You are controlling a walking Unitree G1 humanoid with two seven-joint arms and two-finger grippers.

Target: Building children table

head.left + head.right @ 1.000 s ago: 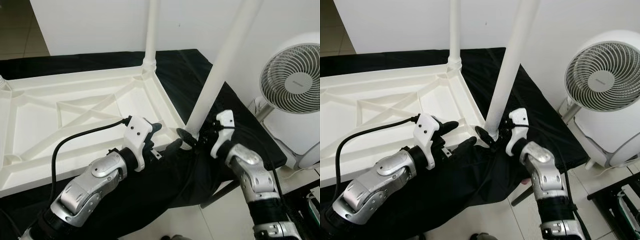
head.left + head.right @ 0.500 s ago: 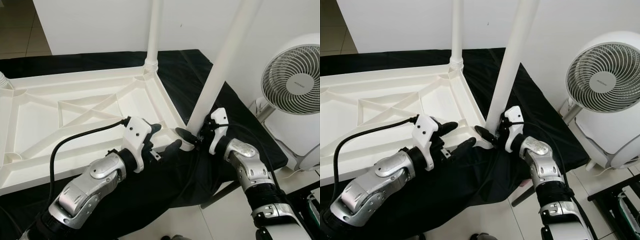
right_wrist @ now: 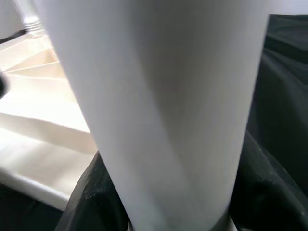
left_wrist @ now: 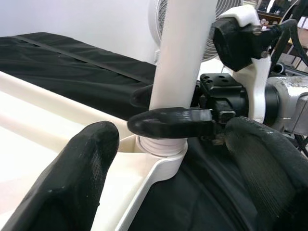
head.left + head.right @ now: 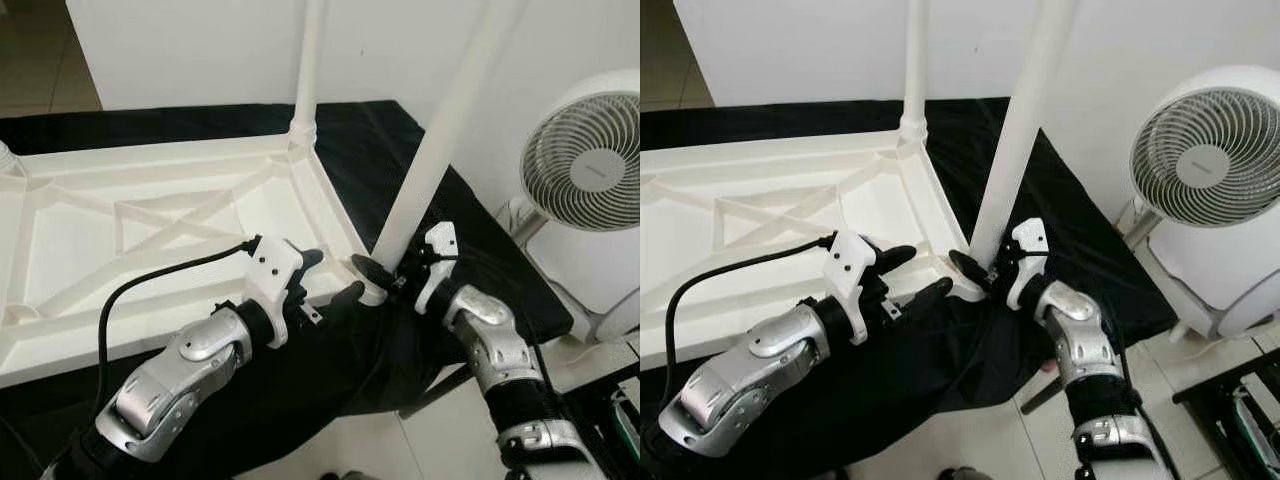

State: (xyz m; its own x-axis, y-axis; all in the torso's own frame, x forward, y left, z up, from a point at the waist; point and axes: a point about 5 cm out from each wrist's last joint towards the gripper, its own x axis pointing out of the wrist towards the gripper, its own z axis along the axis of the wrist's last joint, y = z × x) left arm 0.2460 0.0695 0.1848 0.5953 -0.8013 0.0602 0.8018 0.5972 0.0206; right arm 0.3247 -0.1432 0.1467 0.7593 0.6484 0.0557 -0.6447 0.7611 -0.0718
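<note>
Upturned white plastic children's tabletop [image 5: 150,215] lies underside-up on a black cloth [image 5: 400,160] spread over the counter, its moulded ribs crossing diagonally inside a raised rim. A white cylindrical plastic leg [image 5: 440,135] stands tilted in the near right corner socket [image 5: 372,290], and a second white leg [image 5: 305,70] rises upright from the far corner. In the head views the right end effector [image 5: 390,275] sits at the base of the near leg, one black finger [image 5: 368,268] lying across the front of it just above the socket. The left wrist view brings out more: that finger [image 4: 171,122] presses against the leg's front while the other [image 4: 142,95] curves round behind, so the right end effector is clamped on the leg, whose ridged collar sits in the socket. The same view has the left end effector's [image 4: 178,163] own two black fingers spread wide, either side of the corner; in the head views it [image 5: 330,280] hovers just beside the rim, touching nothing that can be made out. The right wrist view gives the leg [image 3: 163,106] very close and blurred, the tabletop behind. A white round fan [image 5: 585,165] stands on the floor to the right.
</note>
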